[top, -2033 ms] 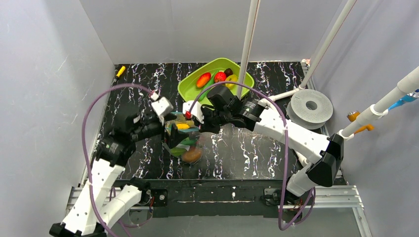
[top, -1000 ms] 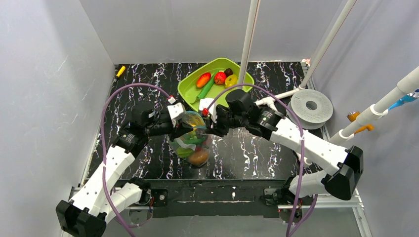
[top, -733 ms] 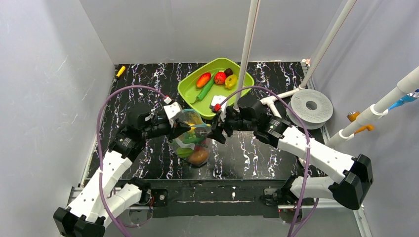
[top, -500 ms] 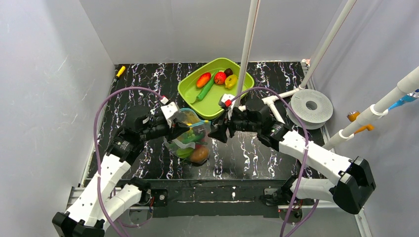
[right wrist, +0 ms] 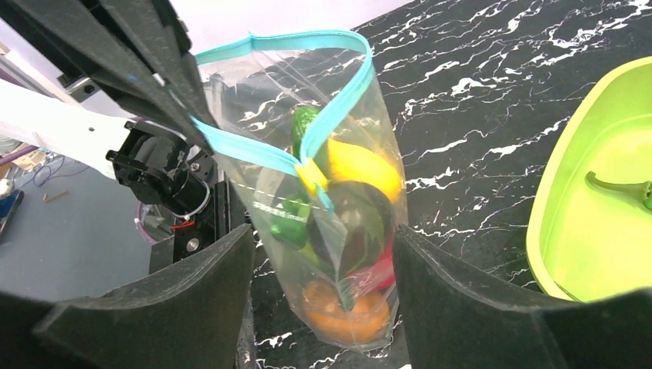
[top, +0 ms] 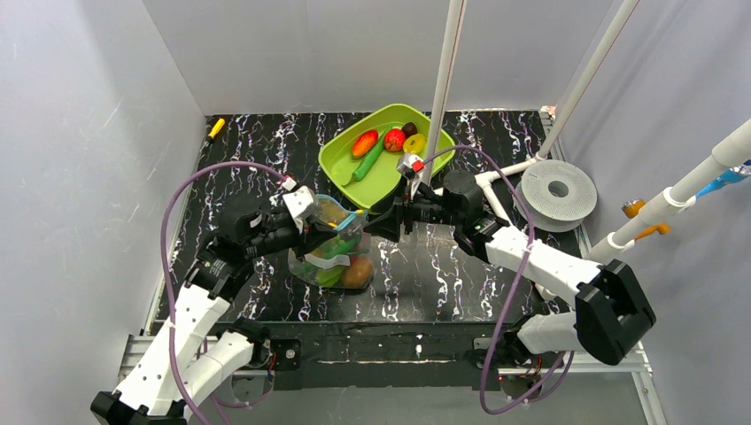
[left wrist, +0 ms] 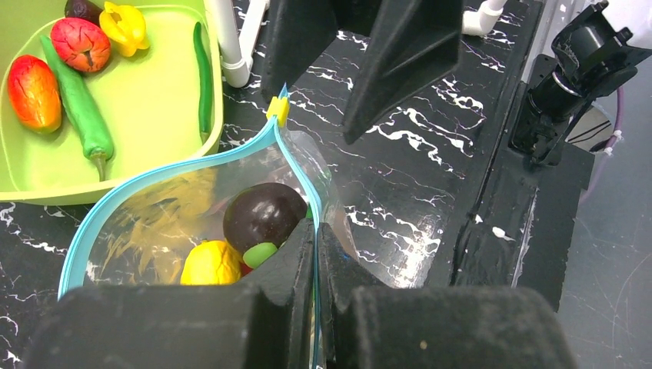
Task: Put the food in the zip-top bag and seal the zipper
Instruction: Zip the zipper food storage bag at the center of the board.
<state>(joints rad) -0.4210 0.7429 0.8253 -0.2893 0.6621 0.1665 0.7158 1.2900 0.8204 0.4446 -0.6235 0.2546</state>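
Note:
The clear zip-top bag hangs upright over the black table, its mouth open. My left gripper is shut on the bag's teal zipper, pinching the strip between its fingers. A yellow slider sits at the zipper's far end. Inside the bag lies food: a dark purple fruit, a yellow one and an orange one. My right gripper stands open just right of the bag, facing it and apart from it. More food, a red fruit and a green chili, lies in the tray.
The lime-green tray sits at the back centre, just behind the bag. A white pole rises in front of it. A grey spool lies at the right edge. A small yellow object lies at the back left.

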